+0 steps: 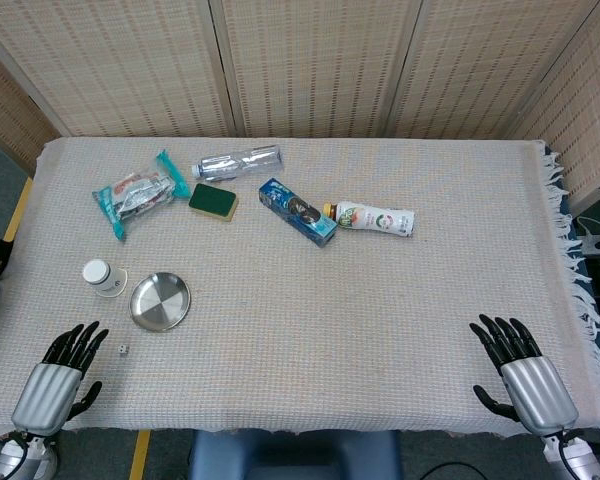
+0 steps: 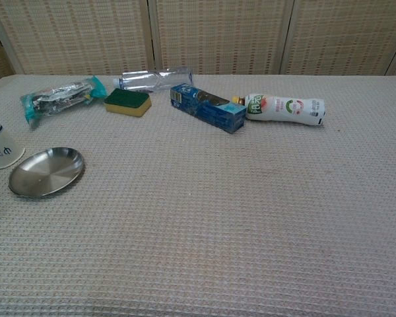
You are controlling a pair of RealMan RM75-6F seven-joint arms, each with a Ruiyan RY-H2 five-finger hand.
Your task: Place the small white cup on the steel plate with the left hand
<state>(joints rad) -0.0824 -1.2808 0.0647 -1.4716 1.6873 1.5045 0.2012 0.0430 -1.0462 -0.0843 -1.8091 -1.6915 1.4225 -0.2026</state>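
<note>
Pre-reach step, nothing grasped. Left hand (image 1: 62,372) hovers over the near table edge, fingers spread, empty; right hand (image 1: 520,370) likewise, idle. A small die (image 1: 123,349) lies just right of the left hand. Beyond, steel plate (image 1: 160,301), bare. Small white cup (image 1: 100,276) sits upside down just left of the plate, slightly farther. Next: reach forward, grip the cup, lift it right onto the plate.

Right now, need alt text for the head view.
A small white cup stands upside down beside an empty steel plate at the table's left, with both hands, left and right, open at the near edge.
</note>
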